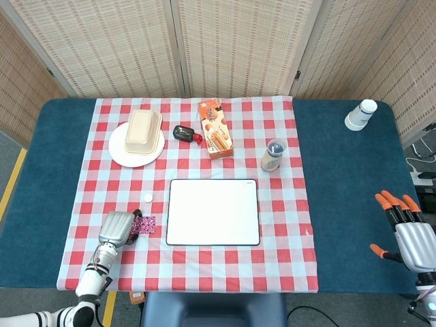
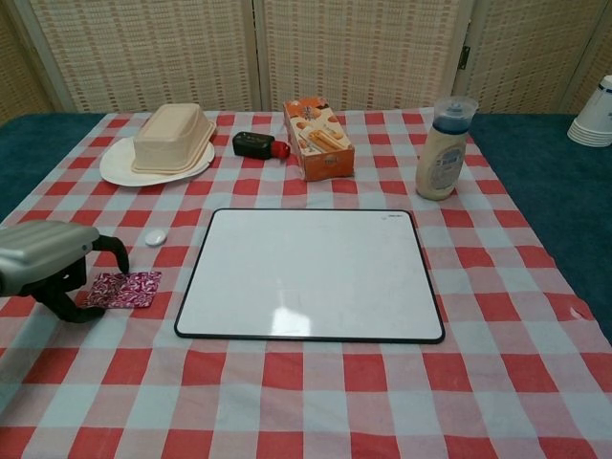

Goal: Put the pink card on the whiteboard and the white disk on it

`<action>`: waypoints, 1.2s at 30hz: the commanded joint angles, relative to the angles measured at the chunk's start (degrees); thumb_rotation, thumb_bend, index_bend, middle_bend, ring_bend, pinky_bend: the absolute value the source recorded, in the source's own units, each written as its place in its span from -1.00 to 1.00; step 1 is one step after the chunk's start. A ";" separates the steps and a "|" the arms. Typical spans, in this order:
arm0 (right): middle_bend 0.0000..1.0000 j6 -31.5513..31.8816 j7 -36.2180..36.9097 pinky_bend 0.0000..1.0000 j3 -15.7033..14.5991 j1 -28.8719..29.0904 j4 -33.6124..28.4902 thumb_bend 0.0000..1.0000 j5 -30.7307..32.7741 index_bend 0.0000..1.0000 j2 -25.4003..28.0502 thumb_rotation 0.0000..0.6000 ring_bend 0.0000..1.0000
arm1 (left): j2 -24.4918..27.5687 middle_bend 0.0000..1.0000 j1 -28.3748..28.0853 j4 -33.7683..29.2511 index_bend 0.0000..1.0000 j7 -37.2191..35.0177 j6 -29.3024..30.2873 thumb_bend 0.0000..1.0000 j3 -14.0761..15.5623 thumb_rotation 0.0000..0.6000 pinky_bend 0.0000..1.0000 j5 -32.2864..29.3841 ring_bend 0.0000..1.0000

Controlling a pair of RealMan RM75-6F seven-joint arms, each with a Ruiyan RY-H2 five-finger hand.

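Note:
The pink patterned card (image 1: 145,224) (image 2: 125,288) lies flat on the checked cloth just left of the whiteboard (image 1: 212,211) (image 2: 311,273). My left hand (image 1: 117,228) (image 2: 50,256) hovers over the card's left end. Its dark fingers (image 2: 69,306) curl down to the card's edge, and another reaches down to its far edge, opposite them. Nothing is lifted. The small white disk (image 1: 148,198) (image 2: 155,237) rests on the cloth behind the card, off the board's far left corner. My right hand (image 1: 411,231) is far right over the blue cloth, fingers spread and empty.
Behind the board are a white plate (image 1: 119,151) (image 2: 113,164) bearing a beige box (image 1: 142,129), a dark bottle with a red cap, lying down, an orange snack box (image 1: 215,128) (image 2: 319,138) and a bottle (image 1: 273,155) (image 2: 443,148). White cups (image 1: 360,114) sit far right.

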 commanded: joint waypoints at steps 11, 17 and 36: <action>-0.95 -0.10 -0.12 -0.89 0.03 0.05 -0.08 -0.89 0.09 -0.89 -0.09 1.00 -1.00 | 1.19 1.00 -0.36 -1.55 -0.26 -0.04 1.88 -0.49 0.57 1.00 1.00 1.17 1.00; -0.95 -0.14 -0.13 -0.89 -0.02 0.10 -0.13 -0.90 -0.05 -0.89 -0.09 1.00 -1.00 | 1.91 1.00 -1.79 -3.65 -0.26 1.87 2.29 -0.49 -0.22 1.00 1.00 1.30 1.00; -0.95 2.58 1.14 -0.89 0.29 -0.70 0.28 -0.89 -1.12 -0.87 -0.04 1.00 -1.00 | -9.82 1.00 -18.22 -1.38 -0.25 14.60 -0.87 -0.49 -8.38 1.00 1.00 -9.81 1.00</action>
